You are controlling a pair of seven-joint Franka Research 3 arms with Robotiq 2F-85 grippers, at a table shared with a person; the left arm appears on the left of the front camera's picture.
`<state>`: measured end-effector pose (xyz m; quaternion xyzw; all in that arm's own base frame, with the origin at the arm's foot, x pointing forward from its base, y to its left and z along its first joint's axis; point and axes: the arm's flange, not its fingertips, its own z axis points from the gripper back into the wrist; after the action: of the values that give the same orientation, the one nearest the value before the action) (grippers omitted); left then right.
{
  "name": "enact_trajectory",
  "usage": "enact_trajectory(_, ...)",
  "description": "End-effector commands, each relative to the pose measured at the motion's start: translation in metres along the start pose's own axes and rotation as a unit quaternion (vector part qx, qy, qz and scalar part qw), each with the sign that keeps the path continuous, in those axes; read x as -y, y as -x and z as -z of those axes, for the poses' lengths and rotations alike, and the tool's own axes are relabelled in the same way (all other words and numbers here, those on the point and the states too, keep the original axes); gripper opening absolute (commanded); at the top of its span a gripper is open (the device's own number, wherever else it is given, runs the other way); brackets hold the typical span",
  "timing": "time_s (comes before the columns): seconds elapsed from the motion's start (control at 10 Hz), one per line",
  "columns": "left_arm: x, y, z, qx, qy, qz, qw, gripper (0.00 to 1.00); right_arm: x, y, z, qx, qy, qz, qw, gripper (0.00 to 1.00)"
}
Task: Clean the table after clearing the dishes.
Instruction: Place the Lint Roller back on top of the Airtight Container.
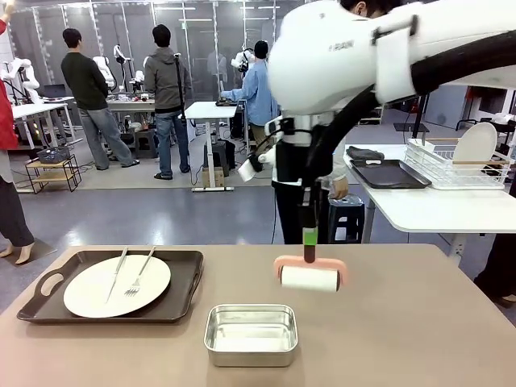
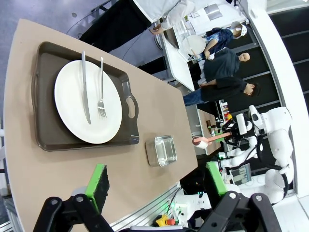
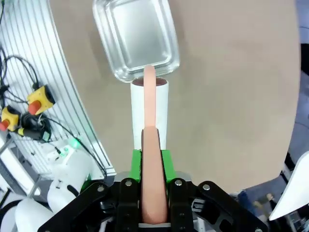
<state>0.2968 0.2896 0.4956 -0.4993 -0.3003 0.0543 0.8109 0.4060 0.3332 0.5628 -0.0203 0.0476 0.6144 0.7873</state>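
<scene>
The taupe table (image 1: pixel 403 339) carries a dark brown tray (image 1: pixel 48 302) at its left. On the tray lies a cream plate (image 1: pixel 117 286) with a knife (image 1: pixel 117 274) and a fork (image 1: pixel 139 278). My right gripper (image 1: pixel 309 234) is shut on the pink handle of a white lint roller (image 1: pixel 310 278), held upright right of the table's middle; I cannot tell if the roll touches the top. In the right wrist view, the right gripper (image 3: pixel 149 159) clamps the roller (image 3: pixel 149 111). My left gripper (image 2: pixel 157 181) is open and empty, high above the table (image 2: pixel 29 164), pointing nearly level across it.
A small steel pan (image 1: pixel 251 334) sits near the front edge, just left of the roller, pan (image 3: pixel 135 36). A white side table at the right holds a dish rack (image 1: pixel 451 165) and a dark tray (image 1: pixel 387 173). People stand in the background.
</scene>
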Motion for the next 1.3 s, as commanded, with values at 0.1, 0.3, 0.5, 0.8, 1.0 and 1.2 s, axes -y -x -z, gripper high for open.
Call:
enact_trajectory(0.1, 0.002, 0.0, -0.003, 0.003, 0.004, 0.004, 1.0, 1.0, 0.004, -0.025, 0.006, -0.019, 0.001, -0.067, 0.998, 0.2)
enact_trajectory(0.3, 0.002, 0.0, -0.003, 0.003, 0.004, 0.004, 1.0, 1.0, 0.013, -0.024, 0.005, 0.026, 0.067, 0.026, 0.997, 0.2)
enact_trajectory(0.5, 0.002, 0.0, -0.003, 0.003, 0.004, 0.004, 1.0, 1.0, -0.001, -0.029, 0.015, -0.015, -0.012, -0.05, 0.999, 0.2)
enact_trajectory(0.8, 0.002, 0.0, -0.003, 0.003, 0.004, 0.004, 1.0, 1.0, 0.012, -0.028, 0.023, 0.021, -0.015, -0.082, 0.996, 0.2)
enact_trajectory(1.0, 0.002, 0.0, -0.003, 0.003, 0.004, 0.004, 1.0, 1.0, 0.018, -0.048, 0.038, 0.025, -0.025, -0.106, 0.994, 0.2)
enact_trajectory(1.2, 0.002, 0.0, -0.003, 0.003, 0.004, 0.004, 1.0, 1.0, 0.023, -0.07, 0.059, 0.034, -0.048, -0.125, 0.99, 0.2)
